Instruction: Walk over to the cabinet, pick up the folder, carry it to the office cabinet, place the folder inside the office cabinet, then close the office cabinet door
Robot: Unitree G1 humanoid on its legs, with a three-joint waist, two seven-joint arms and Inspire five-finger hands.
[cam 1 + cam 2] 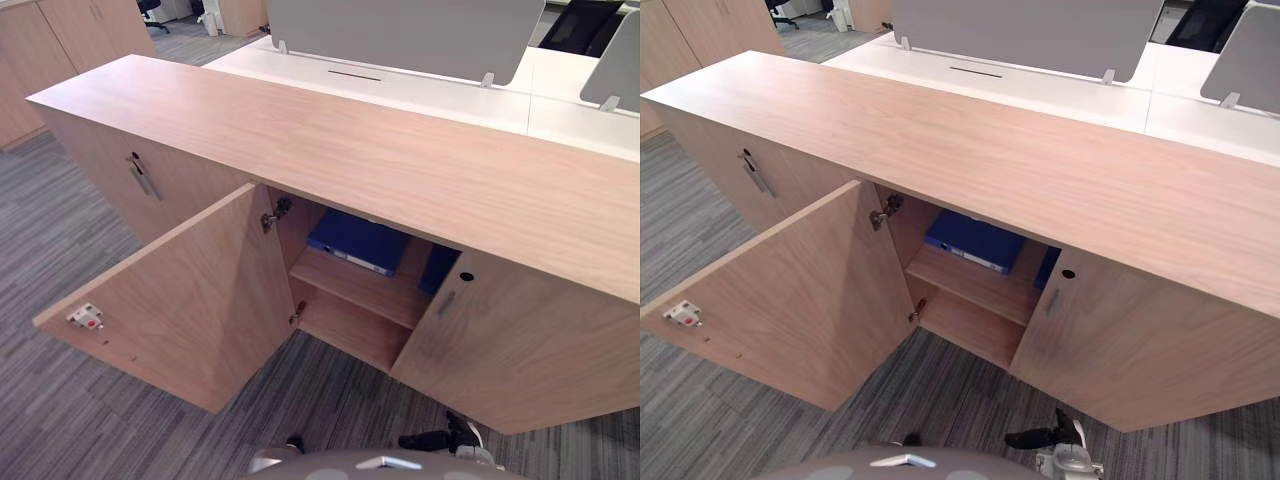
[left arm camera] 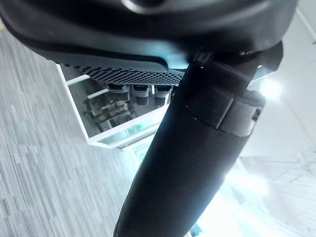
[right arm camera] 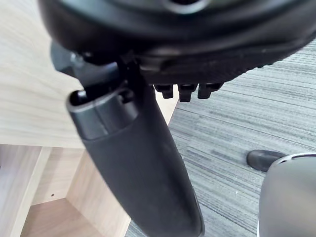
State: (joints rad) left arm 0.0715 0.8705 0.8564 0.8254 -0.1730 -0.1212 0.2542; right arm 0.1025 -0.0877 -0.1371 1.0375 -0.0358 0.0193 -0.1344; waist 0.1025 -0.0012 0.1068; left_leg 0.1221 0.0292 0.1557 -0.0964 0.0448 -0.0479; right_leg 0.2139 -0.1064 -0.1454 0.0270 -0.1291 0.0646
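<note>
A blue folder (image 1: 358,243) lies flat on the upper shelf inside the long wooden office cabinet (image 1: 400,160). Its left door (image 1: 190,300) is swung wide open toward me; the right door (image 1: 520,345) is closed. A second blue thing (image 1: 438,268) peeks out behind the right door. My right hand (image 1: 1040,437) hangs low over the carpet in front of the cabinet, fingers relaxed and empty; its thumb (image 3: 133,163) is straight. My left hand (image 2: 187,148) is open too, holding nothing, away from the cabinet.
Another closed cabinet door with a metal handle (image 1: 143,178) is to the left. Behind the cabinet stand white desks (image 1: 440,90) with grey screens (image 1: 400,35). Tall wooden cupboards (image 1: 40,50) line the far left. Grey carpet (image 1: 60,250) surrounds the cabinet.
</note>
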